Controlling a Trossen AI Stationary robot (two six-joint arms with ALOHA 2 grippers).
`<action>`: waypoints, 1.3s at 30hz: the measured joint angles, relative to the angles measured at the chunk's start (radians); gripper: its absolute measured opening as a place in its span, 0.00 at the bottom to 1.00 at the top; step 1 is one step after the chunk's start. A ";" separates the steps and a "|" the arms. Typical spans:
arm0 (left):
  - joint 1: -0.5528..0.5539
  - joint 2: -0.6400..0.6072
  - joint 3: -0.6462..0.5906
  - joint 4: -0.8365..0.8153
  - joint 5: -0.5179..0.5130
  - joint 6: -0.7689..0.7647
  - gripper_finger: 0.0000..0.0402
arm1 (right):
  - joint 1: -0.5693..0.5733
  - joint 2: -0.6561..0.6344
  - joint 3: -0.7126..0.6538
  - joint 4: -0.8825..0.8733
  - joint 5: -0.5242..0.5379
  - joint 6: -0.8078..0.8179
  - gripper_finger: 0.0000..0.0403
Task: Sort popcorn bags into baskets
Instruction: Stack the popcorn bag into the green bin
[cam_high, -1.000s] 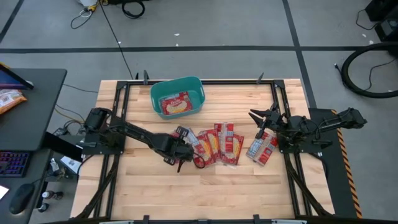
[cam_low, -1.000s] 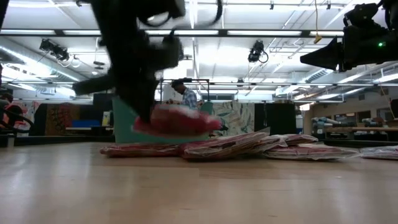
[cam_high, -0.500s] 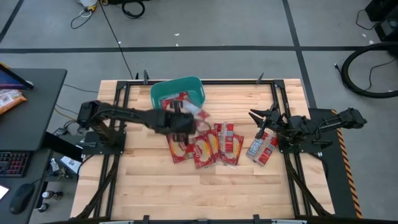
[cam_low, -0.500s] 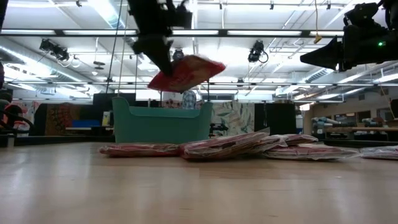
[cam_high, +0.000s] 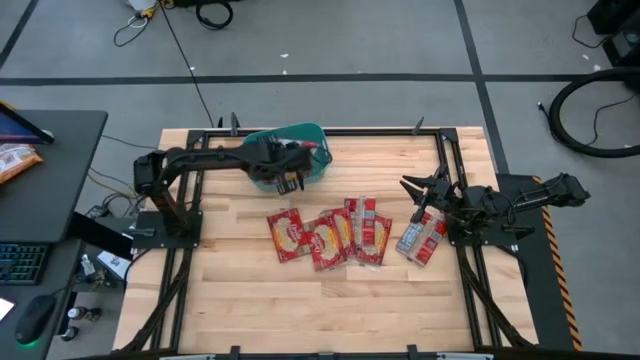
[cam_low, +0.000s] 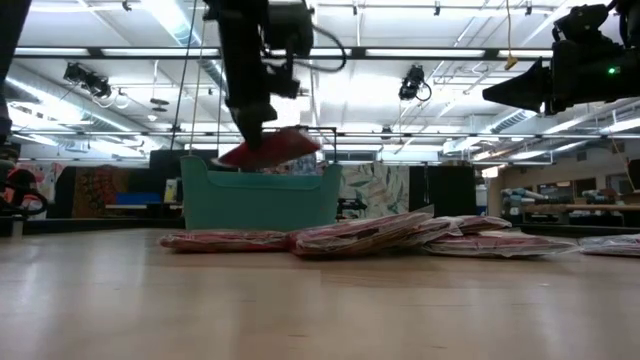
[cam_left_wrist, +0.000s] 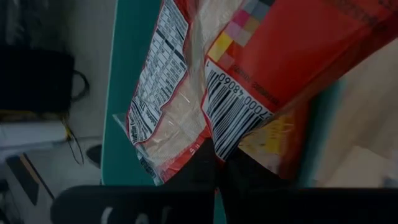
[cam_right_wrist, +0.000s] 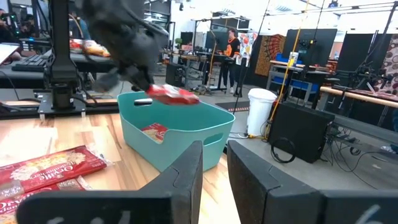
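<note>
Hovering over the teal basket (cam_high: 312, 132), the left gripper (cam_high: 283, 168) pinches one popcorn bag (cam_low: 268, 149) between its closed fingers — we see the red packet hanging tilted just above the basket's rim in the low view. In the left wrist view we find the same bag's printed back, with its barcode and nutrition panel, pressed against the dark fingers (cam_left_wrist: 205, 171), and the teal wall beneath it. In the right wrist view we note a second packet (cam_right_wrist: 155, 132) already lying inside the basket, against its inner wall.

On the wooden table (cam_high: 240, 300), in front of the basket, we count a loose group of bags: one packet (cam_high: 285, 235) lies flat and apart at the group's left, and a fan of overlapping packets (cam_high: 350, 232) lies just beside it. One more bag (cam_high: 420, 238) lies nearer the right arm, close to the table's right edge.

The right gripper (cam_high: 420, 190) rests above the table's right side, well apart from the basket — its two fingers (cam_right_wrist: 183, 177) stand parted, with a clear gap between them and nothing held.
</note>
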 joint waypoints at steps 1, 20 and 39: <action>0.016 0.012 0.000 0.000 0.004 0.000 0.04 | 0.000 0.000 0.000 0.000 0.000 0.000 0.20; -0.025 0.038 0.032 0.020 0.237 0.067 0.34 | 0.000 0.000 0.000 0.000 0.000 0.000 0.20; -0.357 0.039 -0.045 -0.025 0.318 0.089 0.34 | 0.000 0.000 0.000 0.000 0.000 0.000 0.20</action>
